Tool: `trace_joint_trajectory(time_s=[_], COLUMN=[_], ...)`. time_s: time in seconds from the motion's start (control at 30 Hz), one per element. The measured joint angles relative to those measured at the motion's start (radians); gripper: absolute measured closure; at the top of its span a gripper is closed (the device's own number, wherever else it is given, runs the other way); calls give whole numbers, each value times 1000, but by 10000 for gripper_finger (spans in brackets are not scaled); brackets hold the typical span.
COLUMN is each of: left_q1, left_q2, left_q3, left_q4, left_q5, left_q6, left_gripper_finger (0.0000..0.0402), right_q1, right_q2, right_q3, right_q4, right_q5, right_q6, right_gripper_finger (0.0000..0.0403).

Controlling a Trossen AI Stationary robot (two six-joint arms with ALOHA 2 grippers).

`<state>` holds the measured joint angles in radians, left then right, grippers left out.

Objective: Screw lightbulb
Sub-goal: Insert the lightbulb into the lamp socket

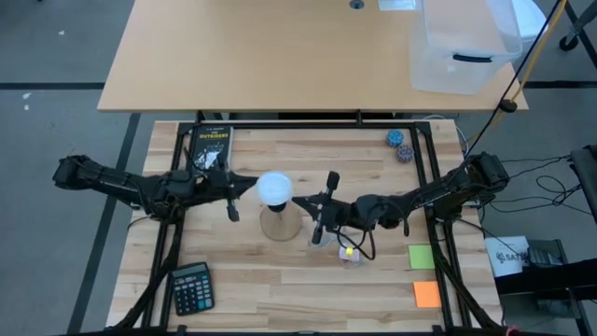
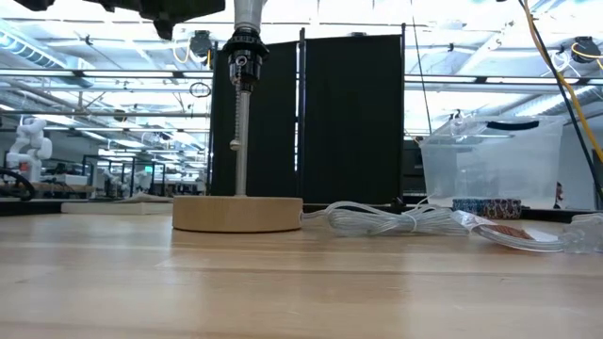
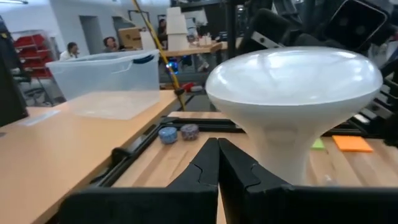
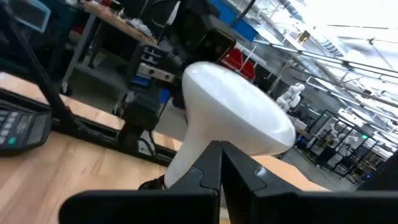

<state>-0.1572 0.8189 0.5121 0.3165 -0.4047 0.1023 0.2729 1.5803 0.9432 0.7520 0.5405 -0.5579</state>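
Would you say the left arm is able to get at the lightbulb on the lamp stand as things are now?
Probably yes. The left hand sits just beside the lightbulb with nothing between them, though its fingers are shut and would have to open first. The right hand waits on the other side, clear of that approach.

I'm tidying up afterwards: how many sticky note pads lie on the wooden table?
2. A green square sticky note pad lies near the table's right edge, and an orange square sticky note pad lies just below it in the high view. The arms might hide others.

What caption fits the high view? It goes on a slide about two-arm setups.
Both shut grippers, left gripper and right gripper, flank the lightbulb sitting atop its wooden stand.
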Motion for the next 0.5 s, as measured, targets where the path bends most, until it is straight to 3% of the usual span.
trace_joint_trajectory(time_s=[0.23,0.5], left_q1=[-10,-93], left_q2=[-77,-150], left_q3=[0,0], left_q4=[-10,-3], left_q5=[-2,30], left_q6=[11,19], left_gripper_finger=[401,401], right_q1=[8,-50], right_q2=[0,0], right_q3=[0,0], right_q4=[-27,-13], right_q5=[59,141], right_q6=[8,25], right_gripper_finger=[403,403])
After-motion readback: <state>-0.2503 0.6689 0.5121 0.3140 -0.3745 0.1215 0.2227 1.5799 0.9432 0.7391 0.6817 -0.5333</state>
